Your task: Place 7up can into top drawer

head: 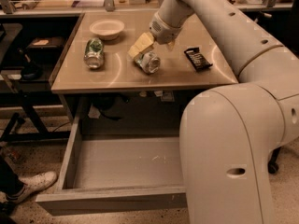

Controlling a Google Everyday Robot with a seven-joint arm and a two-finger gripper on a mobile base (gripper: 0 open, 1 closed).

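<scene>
The 7up can (149, 62) lies on its side in the middle of the tan tabletop (187, 76), pale silver with green patches, one shiny end facing me. My gripper (155, 47) hangs just above and behind it, open, with one yellowish finger (140, 46) at the can's left upper edge and the other barely showing to the right. The top drawer (112, 202) is pulled out below the table, its grey floor bare. My own arm hides the drawer's right part.
A darker green can (93, 53) lies left of the 7up can. A white bowl (107, 28) sits at the back left. A black snack packet (197, 58) lies to the right. A person's white shoe (29, 184) is on the floor left of the drawer.
</scene>
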